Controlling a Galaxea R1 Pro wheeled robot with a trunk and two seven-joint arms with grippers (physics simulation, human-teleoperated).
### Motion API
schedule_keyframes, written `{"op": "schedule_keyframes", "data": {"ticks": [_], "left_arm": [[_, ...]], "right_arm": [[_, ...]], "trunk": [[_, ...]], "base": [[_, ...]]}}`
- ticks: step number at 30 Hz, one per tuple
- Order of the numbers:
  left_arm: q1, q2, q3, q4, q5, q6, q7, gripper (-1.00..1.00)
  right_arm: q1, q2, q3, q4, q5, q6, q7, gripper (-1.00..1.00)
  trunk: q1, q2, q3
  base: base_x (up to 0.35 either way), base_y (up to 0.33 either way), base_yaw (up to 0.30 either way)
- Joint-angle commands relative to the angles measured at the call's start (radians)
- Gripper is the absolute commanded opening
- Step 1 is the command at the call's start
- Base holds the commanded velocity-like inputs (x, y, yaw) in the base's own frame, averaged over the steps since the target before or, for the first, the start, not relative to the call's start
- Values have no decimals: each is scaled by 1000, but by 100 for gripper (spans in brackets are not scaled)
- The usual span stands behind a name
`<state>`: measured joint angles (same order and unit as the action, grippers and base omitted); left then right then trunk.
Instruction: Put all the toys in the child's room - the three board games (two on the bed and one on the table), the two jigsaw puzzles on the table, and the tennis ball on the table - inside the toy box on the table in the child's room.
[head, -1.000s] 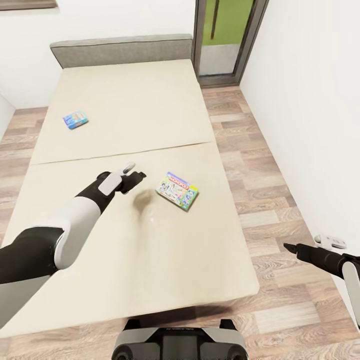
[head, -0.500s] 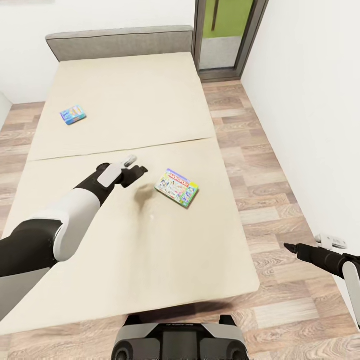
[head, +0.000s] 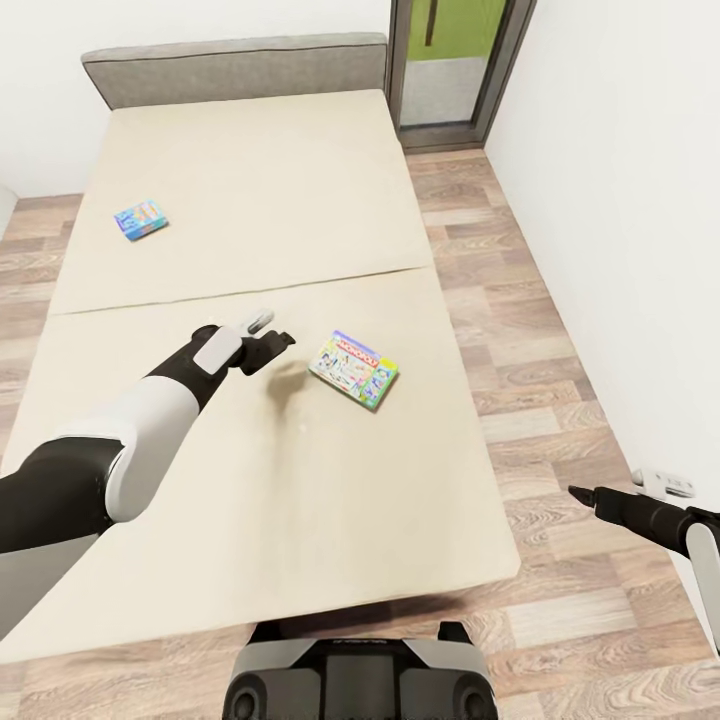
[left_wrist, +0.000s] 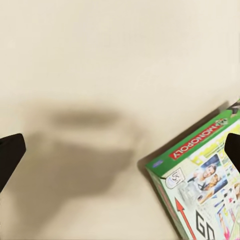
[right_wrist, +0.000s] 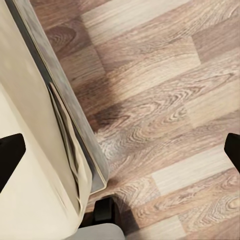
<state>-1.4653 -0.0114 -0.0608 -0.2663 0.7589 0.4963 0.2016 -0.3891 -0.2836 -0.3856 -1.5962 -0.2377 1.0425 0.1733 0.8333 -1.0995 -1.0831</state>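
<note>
Task status: early stage, judged from the present layout. Two board games lie on the bed (head: 300, 180); neither is held. The desk, the toy bin, the puzzles and the ball are out of frame, so their status cannot be assessed. Remaining work, as far as shown: grasp both bed games and carry them to the bin.

Item 1, the MONOPOLY box (head: 354, 369): flat printed box with green edges, lying face up, rotated askew to the mattress edges. In the head view it sits near the picture centre, on the near half of the bed, at about 3 o'clock from the left gripper (head: 278, 343) and just beside it, not touching. In the left wrist view the MONOPOLY box (left_wrist: 200, 185) shows its green edge with the red-and-white title strip and a lid printed with small figures.

Item 2, the blue board game (head: 140, 218): small blue box with a yellow title, at about 10 o'clock, well apart from the left gripper, on the far half of the bed.

Left gripper: jaws spread wide, empty, hovering above the mattress.

Right gripper (head: 578, 493): at about 4 o'clock, over the wood floor (head: 560, 620) beside the bed; jaws apart, holding nothing
</note>
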Motion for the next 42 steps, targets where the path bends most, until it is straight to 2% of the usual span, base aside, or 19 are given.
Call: {"op": "schedule_keyframes", "data": {"ticks": [1, 42], "left_arm": [[0, 1, -6, -2, 10, 3, 9, 100], [-9, 0, -7, -2, 10, 2, 7, 100]], "right_arm": [[-1, 0, -1, -1, 1, 5, 5, 100], [0, -1, -14, -13, 1, 5, 5, 100]], "trunk": [[0, 0, -2], [0, 0, -69]], "base": [[0, 0, 0], [0, 0, 0]]}}
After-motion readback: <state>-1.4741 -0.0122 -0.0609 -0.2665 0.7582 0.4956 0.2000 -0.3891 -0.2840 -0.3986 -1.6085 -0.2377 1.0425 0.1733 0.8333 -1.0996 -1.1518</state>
